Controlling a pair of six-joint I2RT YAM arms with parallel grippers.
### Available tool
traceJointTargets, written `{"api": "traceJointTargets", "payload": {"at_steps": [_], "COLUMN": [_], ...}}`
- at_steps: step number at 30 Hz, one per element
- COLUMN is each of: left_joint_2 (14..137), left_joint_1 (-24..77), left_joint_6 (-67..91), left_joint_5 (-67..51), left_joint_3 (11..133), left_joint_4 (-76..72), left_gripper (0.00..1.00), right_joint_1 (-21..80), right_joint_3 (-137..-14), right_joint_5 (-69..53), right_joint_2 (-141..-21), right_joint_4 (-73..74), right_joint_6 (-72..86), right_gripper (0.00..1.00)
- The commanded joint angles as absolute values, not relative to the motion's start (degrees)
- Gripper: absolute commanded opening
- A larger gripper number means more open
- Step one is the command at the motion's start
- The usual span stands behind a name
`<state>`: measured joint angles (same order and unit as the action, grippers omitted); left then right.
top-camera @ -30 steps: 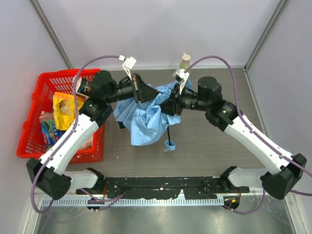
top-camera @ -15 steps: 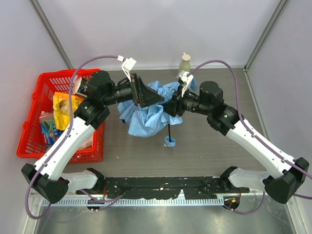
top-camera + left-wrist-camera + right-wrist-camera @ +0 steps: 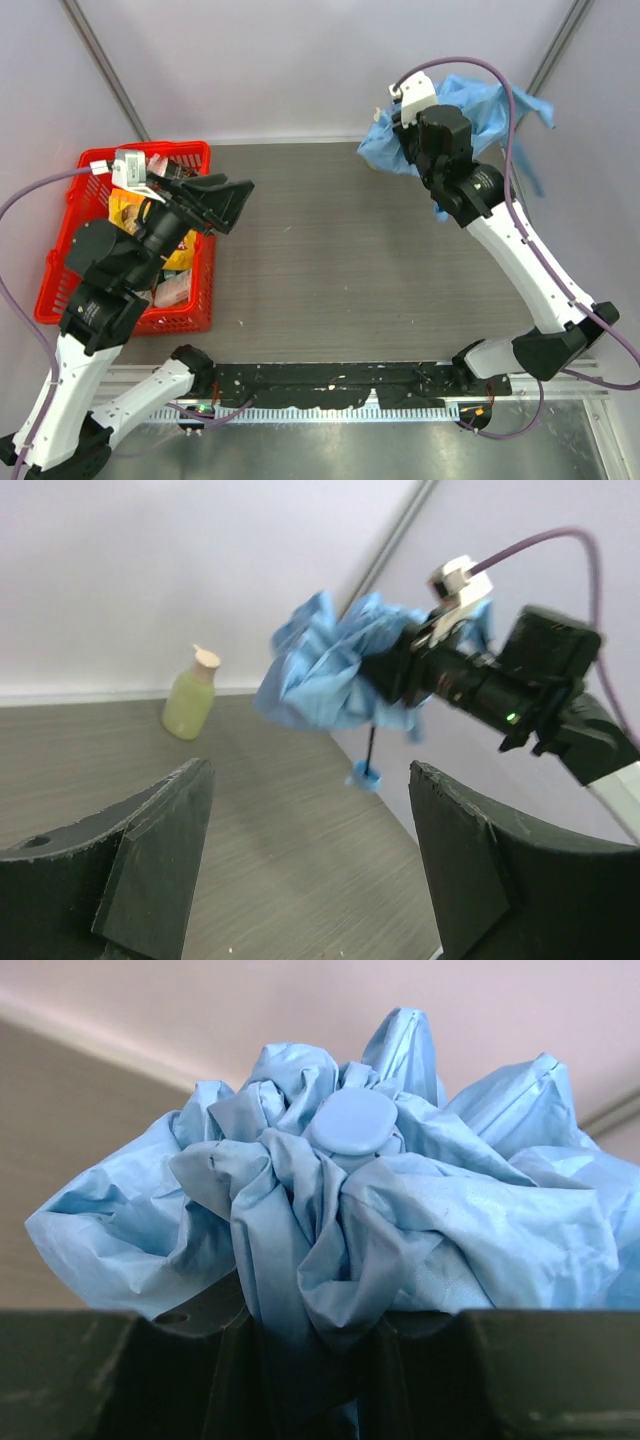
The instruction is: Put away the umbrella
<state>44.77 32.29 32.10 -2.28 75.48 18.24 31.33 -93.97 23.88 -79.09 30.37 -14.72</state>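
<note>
The umbrella [image 3: 482, 98] is a crumpled sky-blue bundle raised off the table at the back right. My right gripper [image 3: 405, 140] is shut on its fabric [image 3: 380, 1200], and folds bulge out above the jaws with the round cap [image 3: 352, 1120] on top. In the left wrist view the umbrella [image 3: 330, 670] hangs in the air, its thin black shaft and small blue handle [image 3: 365, 777] dangling below. My left gripper [image 3: 228, 205] stands open and empty by the basket, far from the umbrella; its fingers [image 3: 160, 850] frame bare table.
A red basket [image 3: 55, 270] with packaged goods sits at the left, under my left arm. A pale green bottle [image 3: 190, 695] stands by the back wall. White walls close the back and both sides.
My left gripper opened, let go of the umbrella and pulled back left toward the basket. The right arm swung the umbrella up and to the back right, off the table.
</note>
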Motion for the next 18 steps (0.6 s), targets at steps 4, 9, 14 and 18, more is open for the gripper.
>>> {"api": "traceJointTargets", "payload": {"at_steps": [4,9,14,18], "left_joint_2": [40.88,35.87,33.49,31.99], "left_joint_1": [32.43,32.43,32.43,32.43], "left_joint_6": [35.76,38.49,38.76,40.51], "left_joint_5": [1.76,0.97,1.4,2.9], "left_joint_3": [66.02,60.13,57.49,54.24], "left_joint_4": [22.85,25.48,29.44,30.5], "left_gripper": [0.79,0.79,0.77,0.7], "right_joint_1": [37.69,48.93,56.86,57.92], "right_joint_3": [-90.49,-71.4,-65.13,-61.45], "right_joint_5": [41.47,52.02,49.24,33.27], "right_joint_2": [-86.3,-93.59,-99.93,-100.64], "right_joint_4": [11.19,-3.68,2.54,9.93], "right_joint_6": [-43.14,-44.41,-27.9,-17.25], "right_gripper": [0.01,0.01,0.01,0.01]}}
